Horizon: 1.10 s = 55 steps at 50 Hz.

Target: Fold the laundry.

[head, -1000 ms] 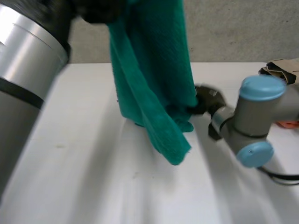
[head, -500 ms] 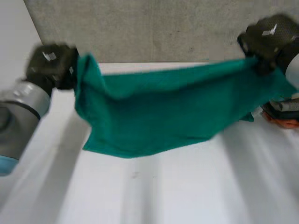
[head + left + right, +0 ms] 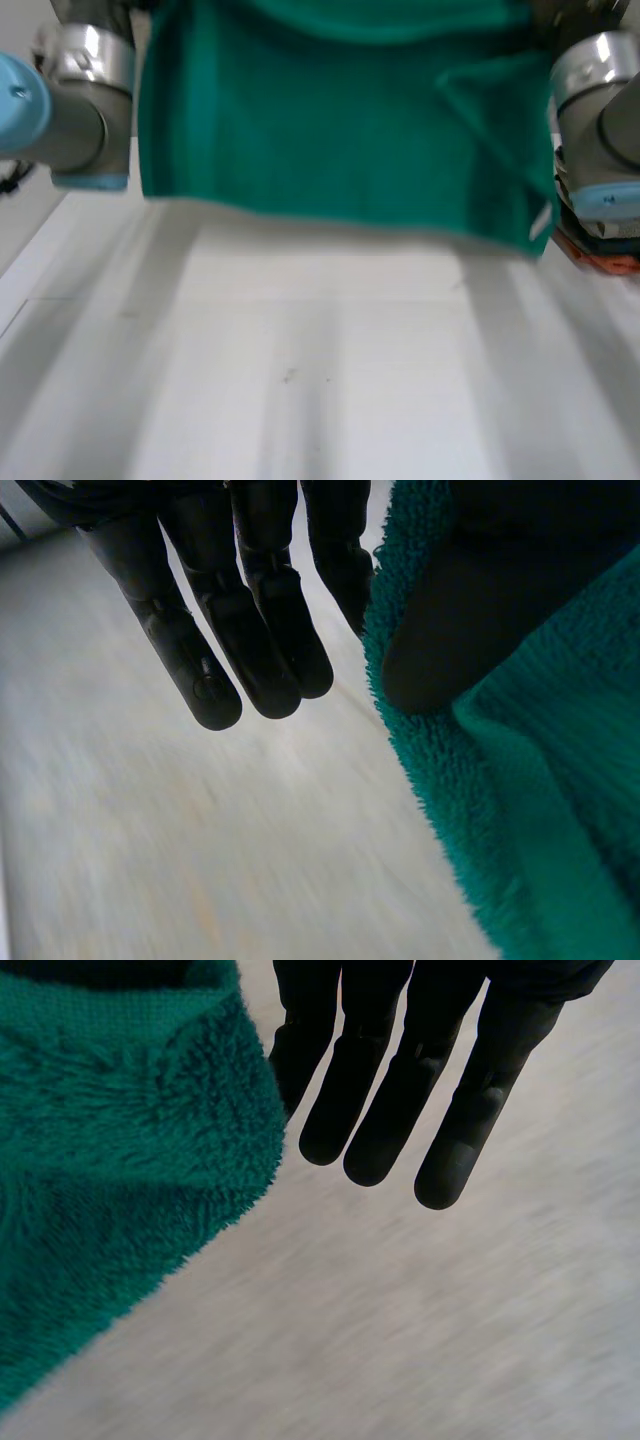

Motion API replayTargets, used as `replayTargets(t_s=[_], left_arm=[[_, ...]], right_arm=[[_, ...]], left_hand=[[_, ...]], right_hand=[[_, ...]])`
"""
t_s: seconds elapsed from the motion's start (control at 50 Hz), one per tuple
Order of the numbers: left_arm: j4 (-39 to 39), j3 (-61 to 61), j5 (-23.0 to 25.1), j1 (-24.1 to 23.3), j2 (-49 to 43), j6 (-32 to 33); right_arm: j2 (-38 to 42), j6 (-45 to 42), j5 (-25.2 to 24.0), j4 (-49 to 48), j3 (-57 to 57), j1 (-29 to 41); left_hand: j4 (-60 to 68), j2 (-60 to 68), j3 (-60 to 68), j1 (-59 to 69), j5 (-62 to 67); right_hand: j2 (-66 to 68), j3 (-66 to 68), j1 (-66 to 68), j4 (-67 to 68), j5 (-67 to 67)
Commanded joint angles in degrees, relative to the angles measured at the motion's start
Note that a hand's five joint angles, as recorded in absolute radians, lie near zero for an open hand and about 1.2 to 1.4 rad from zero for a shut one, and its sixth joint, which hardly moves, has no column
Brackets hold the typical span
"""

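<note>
A green towel hangs spread out flat above the white table, stretched between my two arms. Its lower edge floats free over the table, and one lower corner near the right arm is folded over. In the left wrist view my left hand has straight fingers, and its thumb presses down on the towel's edge, pinching one top corner. In the right wrist view my right hand also has straight fingers, with the towel's other top corner bunched at its thumb side.
My left arm and right arm stand raised at either side of the towel. A dark and orange pile lies at the table's right edge. The table's left edge runs beside the left arm.
A second ago the towel hung bunched in a narrow drape. The hands have since pulled apart and the right one has risen, and the towel now hangs wide and high.
</note>
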Motion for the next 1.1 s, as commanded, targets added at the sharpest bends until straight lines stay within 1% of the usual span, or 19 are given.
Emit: replayTargets(t_s=[0.02,0.12,0.14,0.28,0.36,0.44,0.48,0.52,0.54,0.56,0.58,0.6,0.62,0.8,0.9,0.92,1.0,1.04,1.1], left_arm=[[1.1,-2.6,-0.5,1.0,2.8,-4.3],[-3.2,-13.4,0.5,2.6,6.0,-3.9],[-3.4,-15.5,0.8,2.6,6.5,-3.9],[-3.6,-34.7,4.4,3.6,7.4,-2.4],[-3.6,-43.0,5.9,4.2,6.7,2.6],[-4.0,-48.2,8.9,4.7,4.6,11.6],[-5.1,-50.4,10.8,6.1,4.3,18.1],[-6.0,-51.3,11.7,7.5,4.5,22.1],[-7.1,-52.0,12.4,8.5,5.0,25.4],[-7.7,-52.4,12.6,9.1,5.7,27.0],[-8.4,-52.8,12.8,9.4,6.7,28.4],[-9.6,-53.6,13.1,10.2,9.5,30.4],[-10.2,-53.8,13.2,10.4,11.0,31.1],[-15.6,-56.8,13.1,7.7,22.0,30.7],[-24.5,-58.4,12.8,5.0,25.2,28.2],[-28.0,-58.8,12.6,4.0,25.4,27.2],[-34.1,-59.3,12.3,1.8,24.2,25.2],[-34.2,-59.4,11.6,1.6,23.4,25.1],[-31.4,-58.6,8.2,1.8,18.7,25.0]], right_arm=[[-4.3,0.2,-5.5,-4.5,6.5,-0.2],[-4.3,0.2,-10.1,4.7,11.5,-0.6],[-4.3,-0.1,-11.4,8.5,13.2,-0.6],[-0.5,-0.3,-14.4,19.4,19.2,-0.4],[3.9,-0.5,-13.3,21.6,22.4,0.0],[5.8,-0.1,-12.7,21.5,25.3,0.5],[5.5,0.2,-12.2,21.4,26.1,0.9],[5.2,0.5,-11.2,21.2,27.0,1.0],[5.2,0.6,-11.0,21.1,27.2,1.0],[5.2,0.9,-10.8,21.0,27.4,1.0],[5.2,1.2,-10.6,20.8,27.8,0.9],[5.0,2.2,-10.2,20.3,28.5,0.9],[4.7,2.9,-10.1,20.1,28.9,0.8],[-3.4,13.4,-9.2,20.4,33.6,0.1],[-7.2,17.7,-9.3,22.0,37.2,0.0],[-7.4,17.9,-9.3,22.3,37.7,0.0],[-7.9,18.0,-9.6,22.8,39.5,0.0],[-7.8,18.1,-9.7,22.7,40.5,0.1],[-7.8,18.1,-9.8,22.3,41.5,0.1]], left_hand=[[11.1,11.3,11.6,13.2,14.0],[11.1,11.3,11.6,13.2,14.0],[11.1,11.3,11.6,13.2,14.0],[11.1,11.3,11.6,13.2,14.0],[11.1,11.3,11.6,13.2,14.0],[11.1,11.3,11.6,13.2,14.0],[10.8,11.0,11.3,12.9,13.7],[-3.2,-3.1,-2.8,-1.2,-0.4],[-25.1,-25.0,-24.7,-23.1,-22.3],[-35.7,-35.5,-35.2,-33.6,-32.8],[-41.4,-41.3,-41.0,-39.4,-38.6],[-45.3,-45.2,-44.9,-43.3,-42.5],[-46.7,-46.5,-46.3,-44.6,-43.8],[-49.1,-48.9,-48.6,-47.0,-46.2],[-47.6,-47.4,-47.1,-45.5,-44.7],[-47.4,-47.2,-47.0,-45.3,-44.5],[-43.7,-43.5,-43.3,-41.6,-40.8],[-43.3,-43.2,-42.9,-41.3,-40.5],[-40.7,-40.5,-40.2,-38.6,-37.8]], right_hand=[[12.5,11.6,14.9,11.4,13.4],[12.5,11.6,14.9,11.4,13.4],[12.5,11.6,14.9,11.4,13.4],[12.5,11.6,14.9,11.4,13.4],[12.5,11.6,14.9,11.4,13.4],[12.5,11.6,14.9,11.4,13.4],[12.5,11.6,14.9,11.4,13.4],[12.5,11.6,14.9,11.4,13.4],[2.9,2.0,5.3,1.8,3.8],[-10.9,-11.7,-8.5,-11.9,-10.0],[-26.8,-27.7,-24.4,-27.9,-25.9],[-51.3,-52.1,-48.9,-52.3,-50.4],[-55.5,-56.4,-53.2,-56.6,-54.7],[-57.5,-58.4,-55.1,-58.6,-56.6],[-57.5,-58.4,-55.1,-58.6,-56.6],[-57.5,-58.4,-55.1,-58.6,-56.6],[-57.5,-58.4,-55.1,-58.6,-56.6],[-57.5,-58.4,-55.1,-58.6,-56.6],[-57.5,-58.4,-55.1,-58.6,-56.6]])
